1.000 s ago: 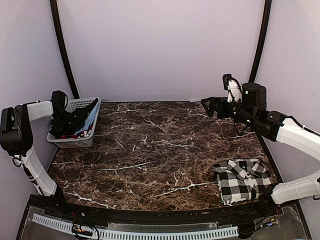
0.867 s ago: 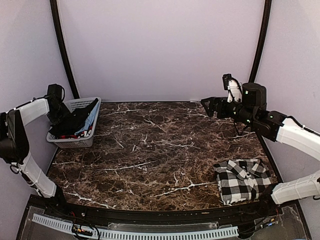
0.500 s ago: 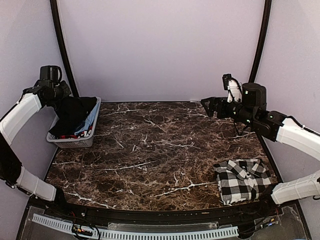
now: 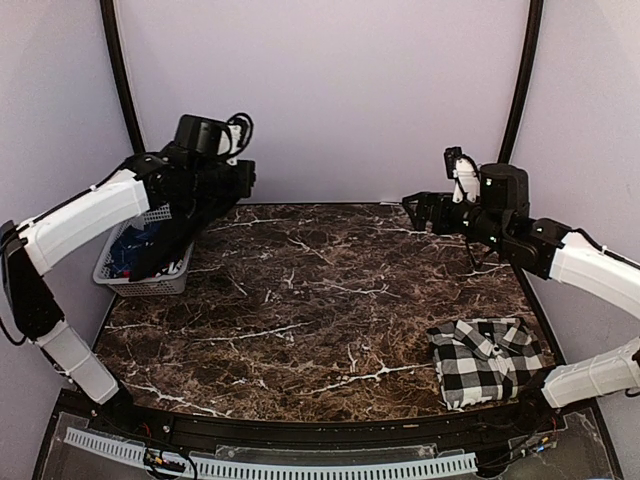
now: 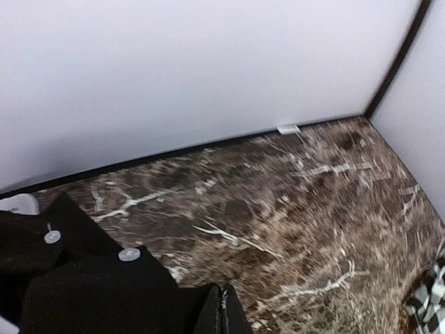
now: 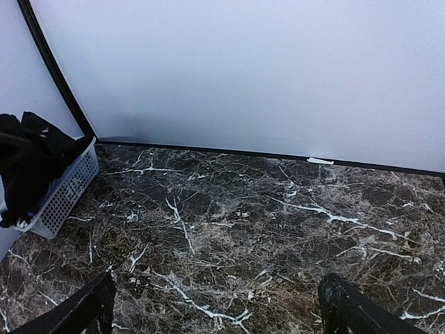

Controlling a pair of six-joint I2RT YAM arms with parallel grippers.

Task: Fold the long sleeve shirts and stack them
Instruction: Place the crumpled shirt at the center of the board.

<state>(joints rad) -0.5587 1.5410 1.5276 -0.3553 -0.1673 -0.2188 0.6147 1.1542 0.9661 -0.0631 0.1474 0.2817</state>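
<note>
- Top external: look far left. Holding the black shirt [image 4: 185, 228] up high in the left gripper [image 4: 243, 178], jaws pressed together on the cloth. Letting it drape from the pinch down into the white basket [image 4: 150, 280]. Lifted that high, at a guess, to drag the tail clear of the other clothes before laying it on the table [image 4: 320, 300].
- Now far right: parking the right gripper [image 4: 415, 208] over the back edge, jaws spread wide, gripping nothing. Probably waiting to take a hanging edge.
- Near right corner: spot the checked shirt [image 4: 487, 360], folded flat and well apart from both grippers. Likely the base of the stack.
- Left wrist: staring down past closed fingertips [image 5: 224, 312], with the black shirt [image 5: 90, 296] bunched right against them on the left and two white buttons [image 5: 128, 255] showing. Catching a sliver of the checked shirt [image 5: 427, 306] at the lower right edge.
- Right wrist: framing bare marble between two wide-set fingers [image 6: 83, 306]. Seeing the black shirt [image 6: 28, 160] heaped over the basket [image 6: 66, 191] far off to the left, nowhere near these jaws.
</note>
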